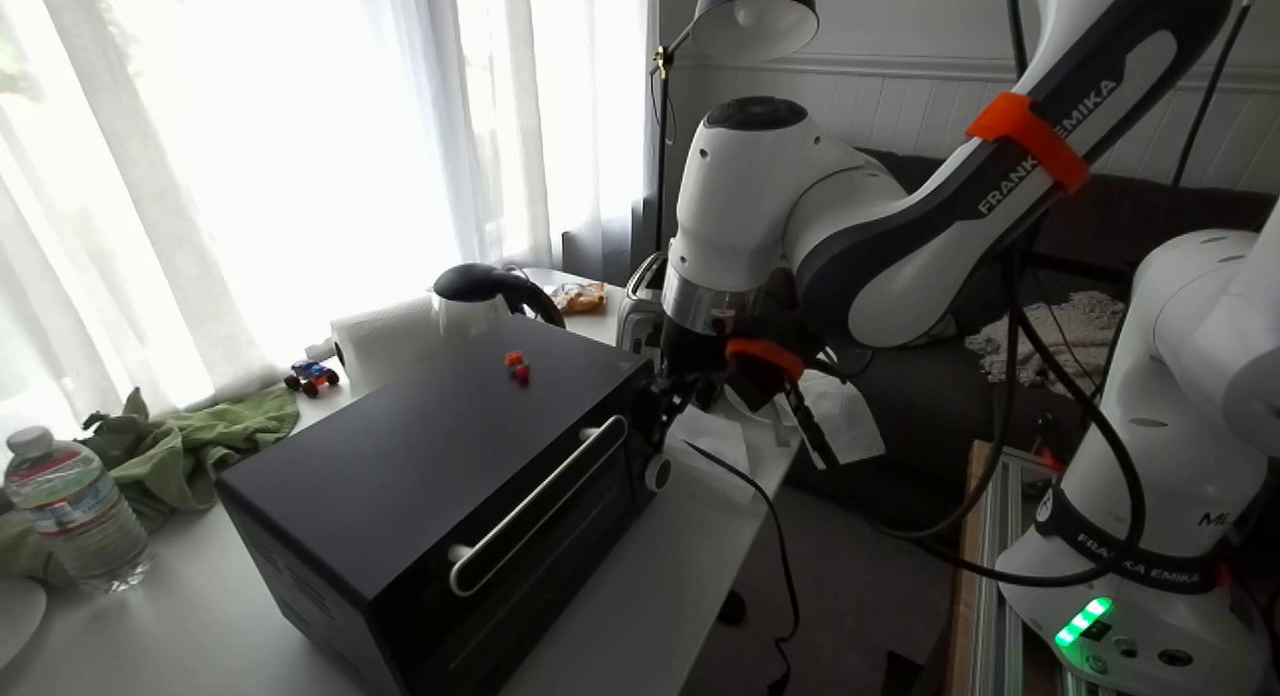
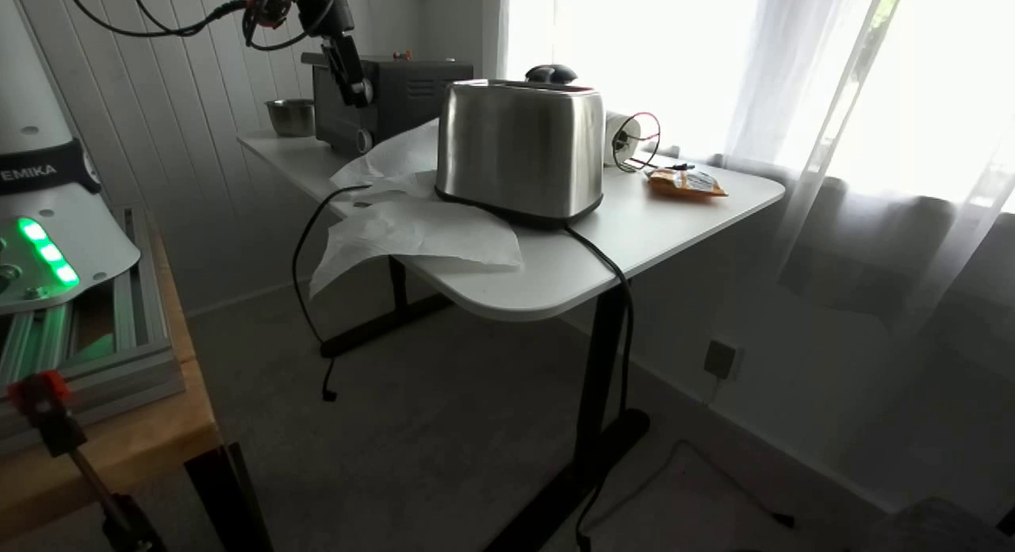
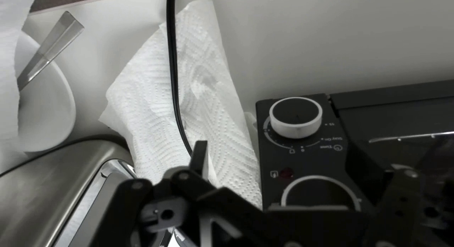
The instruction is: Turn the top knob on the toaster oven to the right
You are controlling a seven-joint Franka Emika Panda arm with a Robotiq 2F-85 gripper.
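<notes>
The black toaster oven stands on the white table. It also shows in an exterior view and in the wrist view. Its top knob is black with a pale rim, partly hidden by the gripper body in the wrist view; its edge shows beside a finger. The lower time knob also shows in both exterior views. My gripper is open, fingers apart with the top knob between them in the picture. I cannot tell whether they touch it. In an exterior view the gripper is at the control panel.
A silver toaster stands close beside the oven, with paper towels and a black cord between. A white bowl is near. The oven's door handle sticks out. Small red pieces lie on top.
</notes>
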